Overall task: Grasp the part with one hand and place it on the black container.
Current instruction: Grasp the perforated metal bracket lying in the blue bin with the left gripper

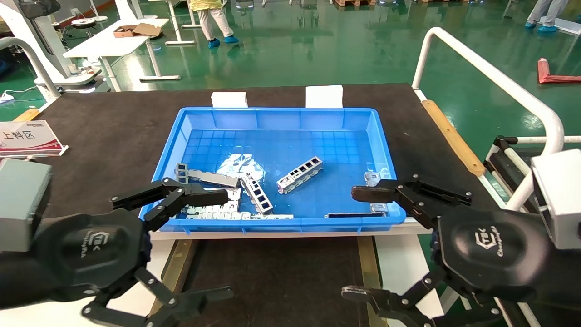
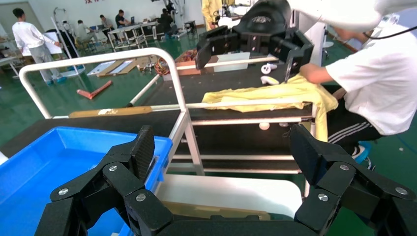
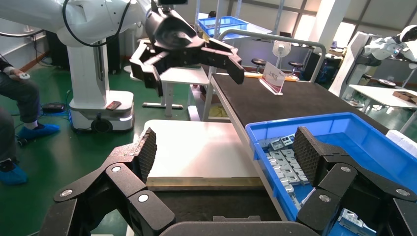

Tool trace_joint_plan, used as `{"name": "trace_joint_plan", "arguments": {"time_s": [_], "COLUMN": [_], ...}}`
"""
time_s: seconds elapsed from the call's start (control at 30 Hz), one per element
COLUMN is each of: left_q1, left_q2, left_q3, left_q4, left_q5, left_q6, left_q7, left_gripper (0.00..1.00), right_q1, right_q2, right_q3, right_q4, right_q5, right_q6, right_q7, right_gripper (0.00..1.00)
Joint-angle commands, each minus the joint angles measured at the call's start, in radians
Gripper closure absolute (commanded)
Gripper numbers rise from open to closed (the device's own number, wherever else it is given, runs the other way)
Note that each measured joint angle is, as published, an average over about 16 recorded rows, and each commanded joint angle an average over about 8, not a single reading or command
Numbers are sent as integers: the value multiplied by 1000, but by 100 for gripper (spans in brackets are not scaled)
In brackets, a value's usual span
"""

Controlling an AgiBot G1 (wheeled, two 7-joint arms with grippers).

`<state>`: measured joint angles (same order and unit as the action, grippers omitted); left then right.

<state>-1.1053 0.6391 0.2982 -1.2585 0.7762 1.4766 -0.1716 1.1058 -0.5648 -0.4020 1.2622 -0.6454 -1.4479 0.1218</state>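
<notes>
1. At the near edge of the work area, the left gripper (image 1: 195,247) hangs with its black fingers spread wide and nothing between them; its upper finger overlaps the near-left corner of the blue plastic gridded bin (image 1: 281,116) in the head view.

2. Opposite it, the right gripper (image 1: 358,243) is likewise spread wide and empty, its upper finger reaching over the bin's near-right corner.

3. Between and beyond both grippers, the part, a slim silver-grey metal channel bar with a row of rectangular window cut-outs (image 1: 300,174), lies tilted on the bin floor near the middle, apart from the other metal pieces heaped toward the near-left.

4. Below the bin's near wall, the black container, a shallow tray with a dark textured floor and olive-brown side rails (image 1: 272,277), sits between the two grippers and holds nothing visible.

5. Judgement: the task stands at its start, with no grasp made. The next move calls for one gripper to travel over the bin, line its fingers across the bar's narrow width, descend and close.

6. View differences: only the head view shows the part singled out. The right wrist view shows the bin's heaped pieces and the opposite gripper farther off. The left wrist view shows the bin's corner (image 2: 59,157) and a white rail frame (image 2: 108,56), but no part.
</notes>
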Motion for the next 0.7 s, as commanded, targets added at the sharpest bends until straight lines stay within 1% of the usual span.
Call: {"name": "trace_joint_plan", "arguments": {"time_s": [0.03, 0.37, 0.7], "left_q1": [-6, -52, -119], "left_q2": [7, 90, 206], "left_q3": [6, 53, 112], "left_q4": [5, 36, 133], "left_q5": [12, 127, 255], "left_q6": [-2, -92, -208], "left_q7": [3, 17, 11], "left_gripper": [0, 0, 0], "right_q1": [0, 0, 0], "right_q2": [0, 0, 0], "right_q3": [0, 0, 0], "right_q4": [0, 0, 0], "right_q5": [0, 0, 0], "right_q6": [0, 0, 0], "right_q7": [0, 0, 0], "right_gripper": [0, 0, 0]}}
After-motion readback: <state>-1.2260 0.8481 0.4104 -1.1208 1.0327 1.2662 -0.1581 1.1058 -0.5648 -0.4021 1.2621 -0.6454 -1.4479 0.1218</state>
